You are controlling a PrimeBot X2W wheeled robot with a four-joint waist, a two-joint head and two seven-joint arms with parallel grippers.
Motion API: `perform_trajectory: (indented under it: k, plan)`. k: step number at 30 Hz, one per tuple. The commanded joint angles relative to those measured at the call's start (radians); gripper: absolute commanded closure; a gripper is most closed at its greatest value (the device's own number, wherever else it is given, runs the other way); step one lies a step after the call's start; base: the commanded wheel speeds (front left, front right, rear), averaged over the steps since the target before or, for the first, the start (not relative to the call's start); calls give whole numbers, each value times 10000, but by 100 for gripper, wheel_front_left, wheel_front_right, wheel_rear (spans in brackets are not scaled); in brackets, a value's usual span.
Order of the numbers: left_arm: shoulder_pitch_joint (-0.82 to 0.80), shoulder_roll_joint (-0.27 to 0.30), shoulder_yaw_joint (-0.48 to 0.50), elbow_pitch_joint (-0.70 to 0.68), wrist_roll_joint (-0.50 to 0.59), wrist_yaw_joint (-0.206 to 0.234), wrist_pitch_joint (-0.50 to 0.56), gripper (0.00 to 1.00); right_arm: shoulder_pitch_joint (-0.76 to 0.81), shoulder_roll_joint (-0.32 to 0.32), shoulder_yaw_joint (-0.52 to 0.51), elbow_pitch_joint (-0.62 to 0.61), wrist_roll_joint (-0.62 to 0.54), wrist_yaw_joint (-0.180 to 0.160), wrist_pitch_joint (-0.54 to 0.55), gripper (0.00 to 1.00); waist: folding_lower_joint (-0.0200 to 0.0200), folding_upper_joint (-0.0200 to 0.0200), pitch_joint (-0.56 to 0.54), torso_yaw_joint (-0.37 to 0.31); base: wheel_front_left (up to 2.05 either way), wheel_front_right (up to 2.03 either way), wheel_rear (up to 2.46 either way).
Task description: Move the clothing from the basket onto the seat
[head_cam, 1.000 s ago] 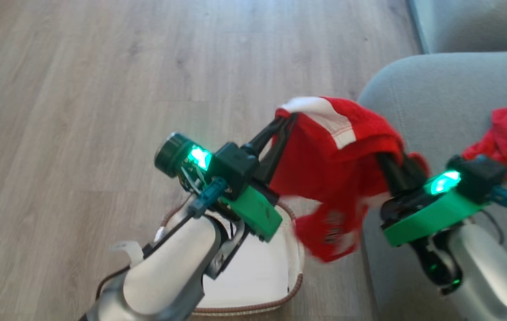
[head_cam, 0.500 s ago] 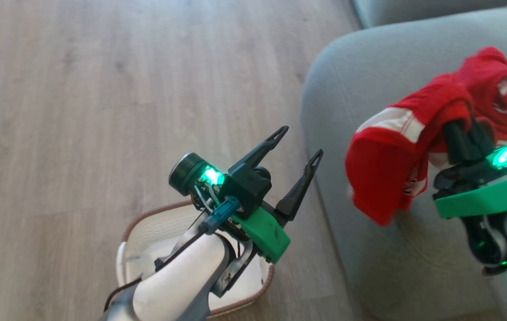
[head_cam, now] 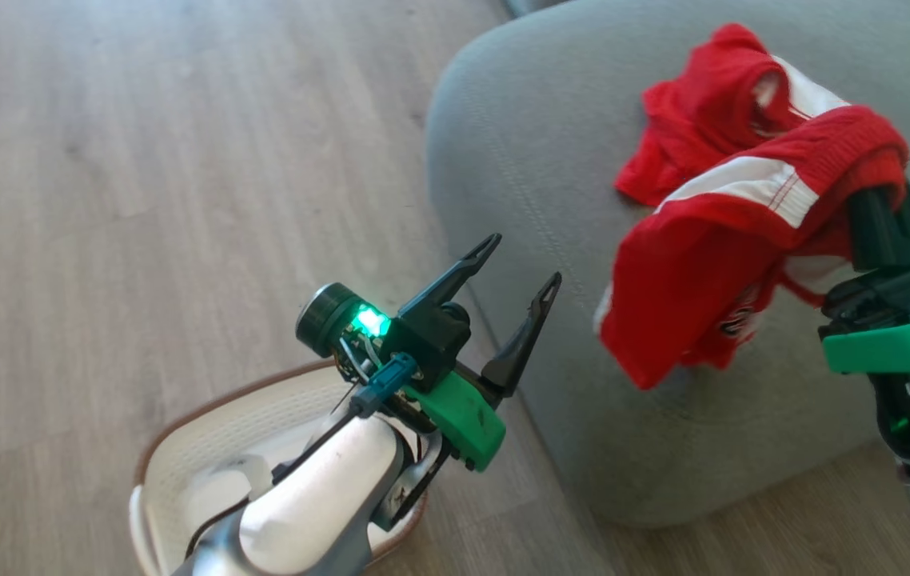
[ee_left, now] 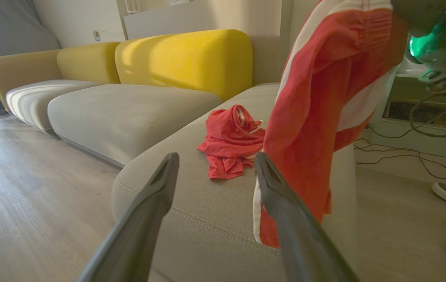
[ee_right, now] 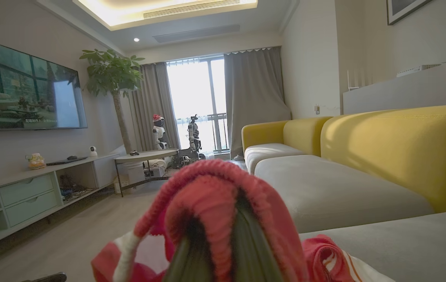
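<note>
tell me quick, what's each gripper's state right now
left gripper: open, holding nothing
right gripper: shut on the red garment

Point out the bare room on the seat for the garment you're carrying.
Bare: the rounded end of the seat, between its floor-side edge and the heaped garment. Crowded: around that heap, with the hanging garment right beside it.
</note>
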Motion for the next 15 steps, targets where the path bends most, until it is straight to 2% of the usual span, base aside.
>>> perform_trajectory:
  k: [1, 6, 15]
  plan:
    - [-592, -7, 346, -192, -64, -59, -157, 0, -262, -281, 23, -431, 89, -2, -65, 100, 0, -1, 109, -399, 0, 0, 0]
    - [-801, -97, 302, 30, -65, -72, -237, 0, -315, -377, -61, -503, 191, -2, -65, 100, 0, -1, 278, -701, 0, 0, 0]
    - [-1025, -188, 194, 297, -38, -32, -336, 0, -522, -542, -190, -508, 273, -2, -65, 100, 0, -1, 515, -828, 0, 0, 0]
